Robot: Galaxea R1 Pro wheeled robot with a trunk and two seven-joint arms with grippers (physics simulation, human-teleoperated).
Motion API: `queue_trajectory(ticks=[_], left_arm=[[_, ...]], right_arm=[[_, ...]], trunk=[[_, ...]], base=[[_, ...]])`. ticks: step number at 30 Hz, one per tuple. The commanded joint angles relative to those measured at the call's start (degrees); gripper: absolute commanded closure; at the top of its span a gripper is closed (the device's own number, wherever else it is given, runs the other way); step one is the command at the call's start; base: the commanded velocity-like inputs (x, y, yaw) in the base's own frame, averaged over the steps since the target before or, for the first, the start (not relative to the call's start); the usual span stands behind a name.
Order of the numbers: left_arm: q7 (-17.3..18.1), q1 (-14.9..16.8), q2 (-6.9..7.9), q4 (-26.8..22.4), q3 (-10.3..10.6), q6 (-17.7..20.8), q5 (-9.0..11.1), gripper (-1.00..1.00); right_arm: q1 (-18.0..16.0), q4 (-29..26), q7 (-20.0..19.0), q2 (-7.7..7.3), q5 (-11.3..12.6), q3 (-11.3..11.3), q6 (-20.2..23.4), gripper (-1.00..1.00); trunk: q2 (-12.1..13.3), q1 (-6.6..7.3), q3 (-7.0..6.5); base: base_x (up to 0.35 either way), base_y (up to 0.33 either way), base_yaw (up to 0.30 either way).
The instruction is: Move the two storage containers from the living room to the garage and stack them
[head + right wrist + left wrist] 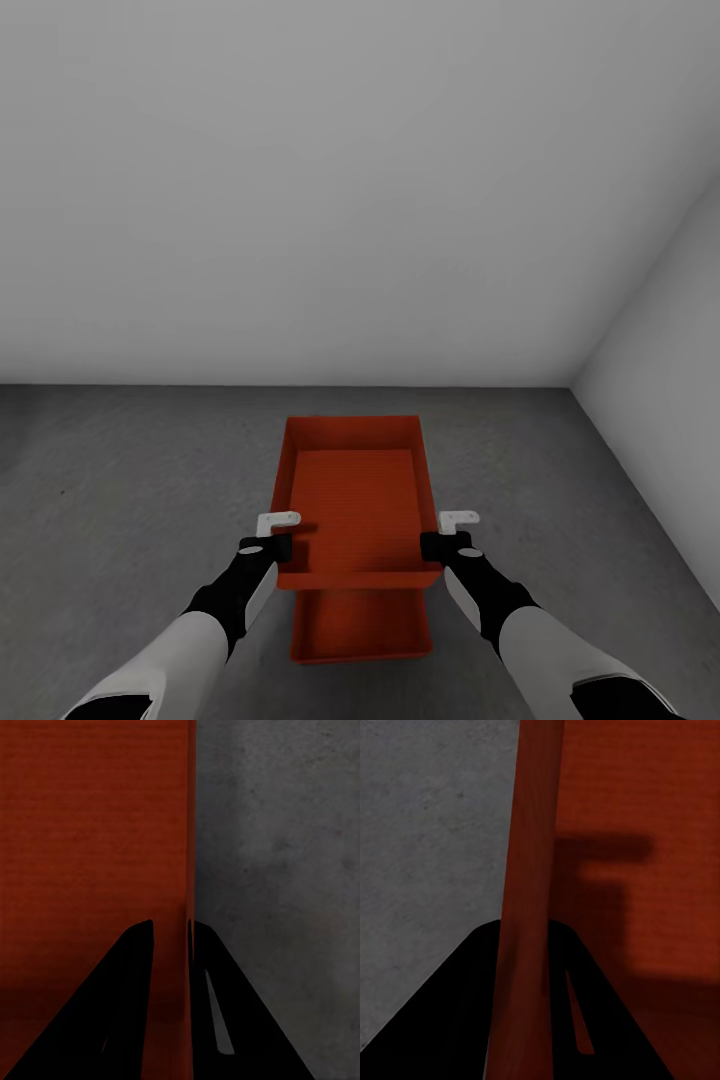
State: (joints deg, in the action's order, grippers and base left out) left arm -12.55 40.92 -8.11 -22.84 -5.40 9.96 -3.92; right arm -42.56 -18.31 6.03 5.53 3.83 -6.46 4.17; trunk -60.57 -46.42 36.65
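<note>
In the head view I hold one red-orange storage container point(355, 495) level between both arms. My left gripper point(276, 546) is shut on its left wall and my right gripper point(438, 546) on its right wall. Right below it, a second storage container point(361, 628) rests on the dark concrete floor point(120, 480) of the garage, with its near end showing. In the left wrist view the black fingers point(465, 1012) pinch the thin red wall point(529, 855). The right wrist view shows the other wall point(186, 832) clamped between that gripper's fingers point(124, 1005).
A plain white-grey wall point(350, 200) stands just beyond the containers. A side wall point(665, 350) closes the corner at the right. Mottled grey floor spreads to the left and right of the containers.
</note>
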Motion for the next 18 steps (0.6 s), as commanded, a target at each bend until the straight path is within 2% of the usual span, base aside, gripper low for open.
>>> queue_trajectory(ticks=[1, 18], left_arm=[[-3.4, 0.0, -0.07, -3.0, -2.2, 0.5, 1.9, 1.0], [-3.4, 0.0, -0.07, -3.0, -2.2, 0.5, 1.9, 1.0]], right_arm=[[0.0, -0.1, -0.1, 0.0, 1.3, 0.0, 0.3, 1.0], [0.0, -0.1, 0.0, 0.0, 1.3, 0.0, 0.3, 1.0]], trunk=[[-0.4, -0.23, 0.23], [-7.3, -3.96, 3.28]], base=[[0.0, 0.0, 0.0], [0.0, 0.0, 0.0]])
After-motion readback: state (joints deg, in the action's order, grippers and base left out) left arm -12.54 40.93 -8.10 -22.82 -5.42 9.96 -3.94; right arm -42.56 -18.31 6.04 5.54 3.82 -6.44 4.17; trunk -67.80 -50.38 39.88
